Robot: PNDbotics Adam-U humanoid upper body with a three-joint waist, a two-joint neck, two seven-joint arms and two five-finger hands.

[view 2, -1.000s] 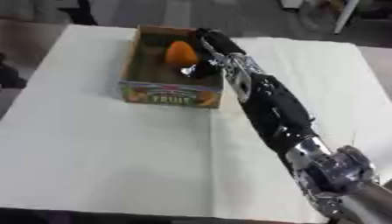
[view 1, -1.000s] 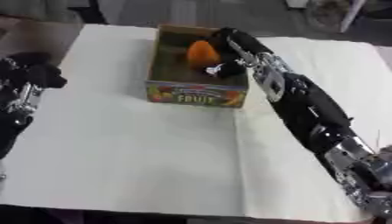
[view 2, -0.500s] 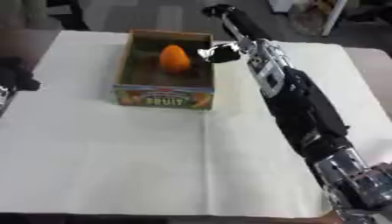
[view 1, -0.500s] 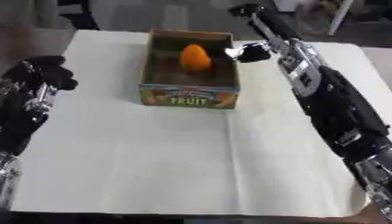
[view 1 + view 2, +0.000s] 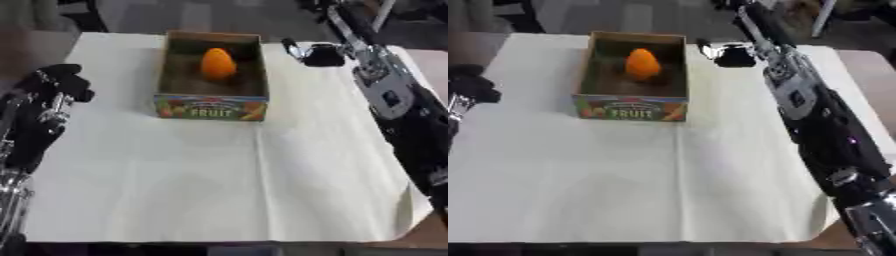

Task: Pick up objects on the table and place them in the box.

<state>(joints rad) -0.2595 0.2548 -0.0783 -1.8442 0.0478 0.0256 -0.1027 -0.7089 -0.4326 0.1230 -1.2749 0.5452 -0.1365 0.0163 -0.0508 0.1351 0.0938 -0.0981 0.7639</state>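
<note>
Black right hand [image 5: 319, 54] hovers empty just beside the box [image 5: 211, 108], fingers too blurred to tell. To its left the orange fruit [image 5: 217, 64] sits inside. Left hand [image 5: 61, 85] waits well apart, fingers curled on nothing. Nothing else shows on the cloth [image 5: 219, 185]; job looks finished.

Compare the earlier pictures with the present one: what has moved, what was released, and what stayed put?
The right hand has let go of the orange fruit and drawn back out of the box, now off to its right side. The fruit stays inside the box; the left hand still idles at the table's left edge.
</note>
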